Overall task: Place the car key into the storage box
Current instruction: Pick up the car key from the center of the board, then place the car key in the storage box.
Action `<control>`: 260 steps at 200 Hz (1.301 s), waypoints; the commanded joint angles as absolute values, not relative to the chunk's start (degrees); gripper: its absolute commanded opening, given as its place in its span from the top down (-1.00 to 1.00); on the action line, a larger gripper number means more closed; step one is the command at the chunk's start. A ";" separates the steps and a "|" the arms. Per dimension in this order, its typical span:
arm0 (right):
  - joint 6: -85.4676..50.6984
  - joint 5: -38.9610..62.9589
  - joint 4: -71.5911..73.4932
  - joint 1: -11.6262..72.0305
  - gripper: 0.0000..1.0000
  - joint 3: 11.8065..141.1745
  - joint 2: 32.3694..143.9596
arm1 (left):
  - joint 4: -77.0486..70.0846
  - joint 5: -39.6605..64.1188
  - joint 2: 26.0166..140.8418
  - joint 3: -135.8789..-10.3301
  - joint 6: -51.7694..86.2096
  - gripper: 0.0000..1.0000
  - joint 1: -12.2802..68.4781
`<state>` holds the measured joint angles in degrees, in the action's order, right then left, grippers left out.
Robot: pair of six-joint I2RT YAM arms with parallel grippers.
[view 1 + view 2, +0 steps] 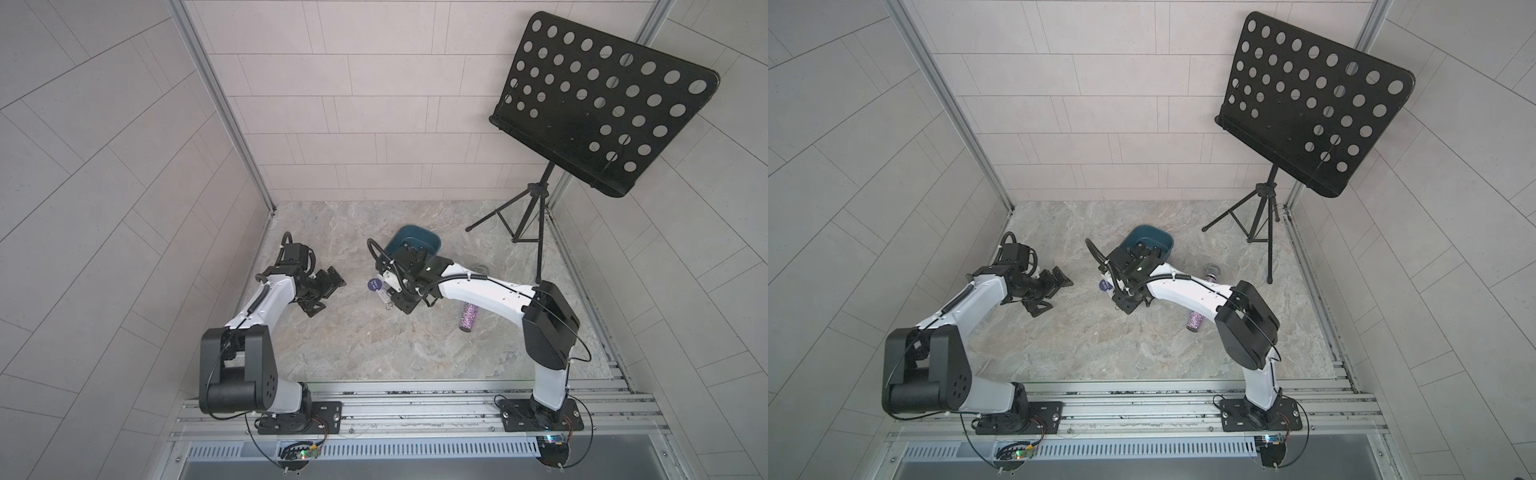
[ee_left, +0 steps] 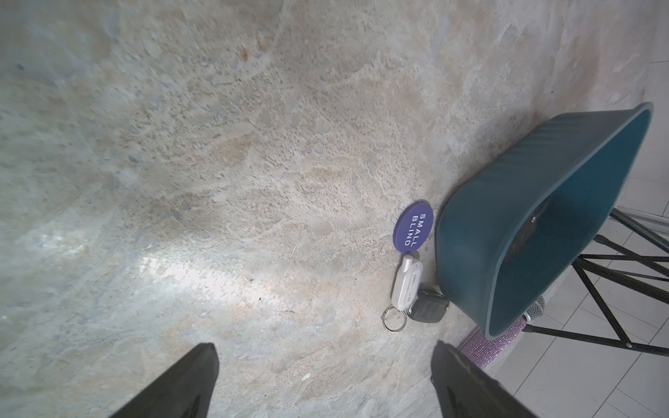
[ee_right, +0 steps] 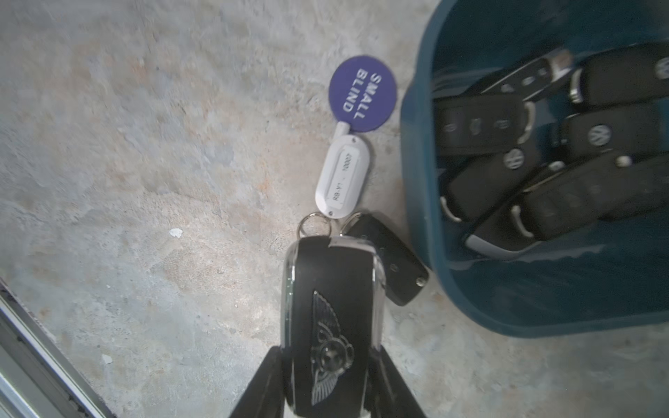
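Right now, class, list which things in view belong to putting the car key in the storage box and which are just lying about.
Job: car key, held by the right gripper; storage box.
Lying about: purple disc, white tag, glittery microphone, music stand.

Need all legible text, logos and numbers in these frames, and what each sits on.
"SMALL BLIND": on the purple disc.
"VW" roundel: on key fobs in the storage box.
Winged emblem, no legible letters: on the car key.
Printed label on the white tag: too blurred to read.
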<state>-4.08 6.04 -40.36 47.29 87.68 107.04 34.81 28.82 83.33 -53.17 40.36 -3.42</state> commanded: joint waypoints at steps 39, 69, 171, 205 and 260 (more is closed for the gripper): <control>-6.44 7.58 -40.66 39.47 0.38 90.28 104.73 | 32.61 29.88 90.52 -62.41 41.22 -1.00 -0.17; -8.03 6.53 -41.29 36.03 0.38 94.33 108.47 | 32.33 29.97 94.50 -66.68 41.23 -1.00 1.97; -17.87 1.65 -46.20 29.64 0.38 117.11 129.42 | 34.99 32.04 102.02 -76.26 38.22 -1.00 4.13; -21.99 0.93 -47.64 27.84 0.36 122.57 134.43 | 38.64 30.47 102.21 -79.37 35.33 -1.00 4.15; -25.46 1.05 -47.55 27.06 0.33 127.27 139.05 | 41.72 28.83 102.59 -81.90 33.18 -1.00 4.15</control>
